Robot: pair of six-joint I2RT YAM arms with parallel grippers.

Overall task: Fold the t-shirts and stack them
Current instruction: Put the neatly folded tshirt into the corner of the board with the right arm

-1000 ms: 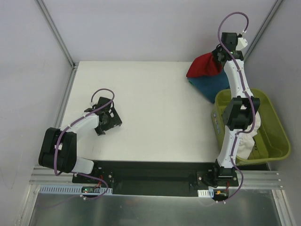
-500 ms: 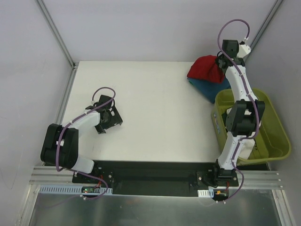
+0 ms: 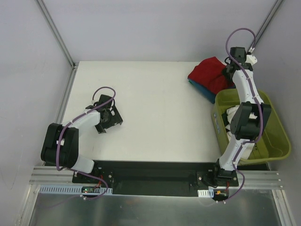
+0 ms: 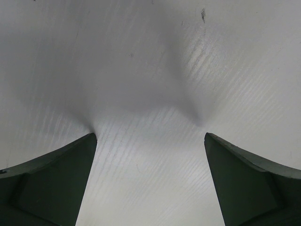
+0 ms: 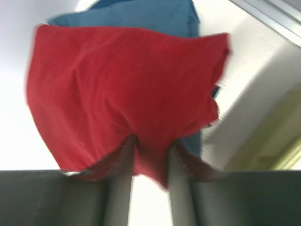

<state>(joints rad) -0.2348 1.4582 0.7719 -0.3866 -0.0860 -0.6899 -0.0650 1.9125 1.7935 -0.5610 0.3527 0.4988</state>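
Right gripper (image 3: 229, 71) had moved down and toward the desk's near side since a second earlier. It took the red t-shirt (image 3: 209, 73) with it, and the shirt went from a lifted bunch to a flatter spread. Left arm had not shifted in any way that showed.

- Red t-shirt lay over the teal t-shirt (image 3: 203, 92) at the far right corner of the desk (image 3: 155, 108), up against the far rim of the olive tub (image 3: 275, 127). Only a strip of teal showed along the red one's near-left edge.
- Right wrist view was motion-blurred. Red t-shirt (image 5: 122, 84) draped down from the right gripper (image 5: 150, 143), with folds converging on the fingers (image 5: 120, 188). Teal cloth (image 5: 141, 14) showed beyond it, and a bit of tub (image 5: 277, 146) at lower right.
- Right jaws were a narrow gap apart with red cloth bunched in that gap. Could not tell whether they gripped it or had let go.
- Left gripper (image 3: 109, 120) sat low over the left half of the desk, well apart from the shirts. Its wrist view showed the left gripper (image 4: 149, 136) with jaws spread wide, nothing between them, and bare desk (image 4: 150, 70) below.
- White cloth (image 3: 228, 123), apparently the white t-shirt, sat in the tub and was mostly hidden behind the right arm.
- Tub stood at the right edge of the desk, toward the near side.
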